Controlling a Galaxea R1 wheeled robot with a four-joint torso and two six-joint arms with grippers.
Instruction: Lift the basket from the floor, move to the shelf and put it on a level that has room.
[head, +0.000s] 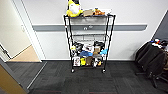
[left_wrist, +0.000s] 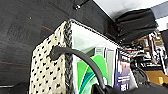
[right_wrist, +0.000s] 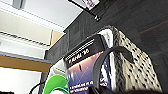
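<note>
The shelf (head: 87, 40) stands straight ahead against the white wall, a black wire rack on casters. Its second level from the top (head: 88, 34) looks bare. The basket (left_wrist: 47, 72) shows large in both wrist views, beige woven with a white lining, above the dark carpet floor (head: 100, 80). Inside it are a green-and-white packet (left_wrist: 92, 72) and a dark blue booklet (right_wrist: 85, 67). One dark handle (left_wrist: 82, 58) arches up into my left gripper (left_wrist: 101, 89). The other handle (right_wrist: 105, 57) runs taut into my right gripper (right_wrist: 96, 90). Both grippers are shut on the handles.
Plush toys (head: 73, 8) and small boxes fill the top tier, and the two lower tiers (head: 87, 53) are packed. An open doorway with a tan wooden floor (head: 26, 55) lies to the left. A black draped chair (head: 150, 60) stands at the right.
</note>
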